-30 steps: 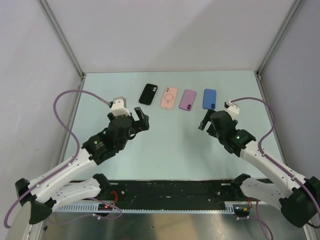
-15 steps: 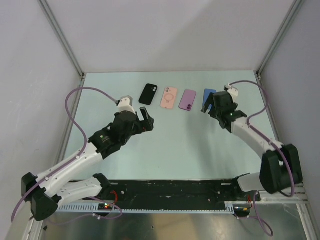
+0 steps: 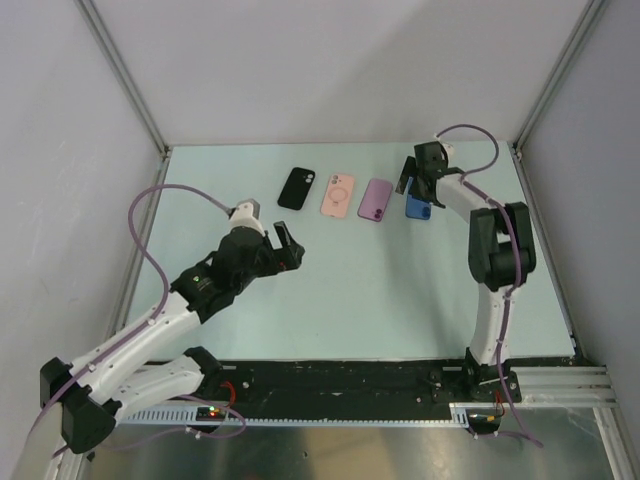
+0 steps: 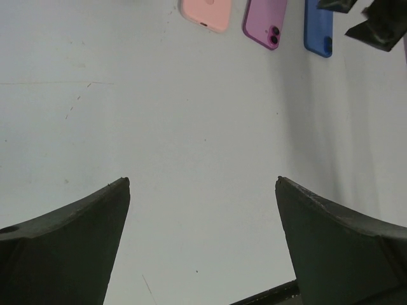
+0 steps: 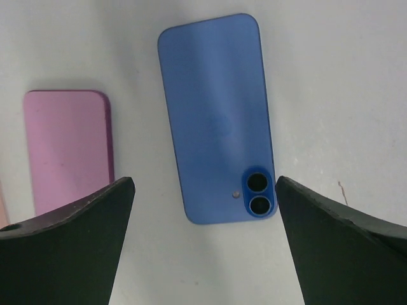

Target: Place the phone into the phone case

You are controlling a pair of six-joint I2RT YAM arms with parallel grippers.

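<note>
pale mint-green flat tabletop (image 3: 350,300), boxed in by plain grey walls (image 3: 330,60) and slanted aluminium corner posts (image 3: 122,75). four flat things lie in a row near the far edge, each apart from the next: glossy black phone case (image 3: 296,188), pink phone case with ring mark (image 3: 338,195), purple phone-shaped slab (image 3: 376,200), and blue two-lens phone (image 5: 216,121) back up at the right end. right gripper (image 5: 205,180) hangs over the blue phone, jaws wide apart. left gripper (image 4: 203,180) is over bare tabletop, jaws apart, holding nothing.

Right end effector (image 3: 410,187) over blue phone (image 3: 418,208)'s far end.
</note>
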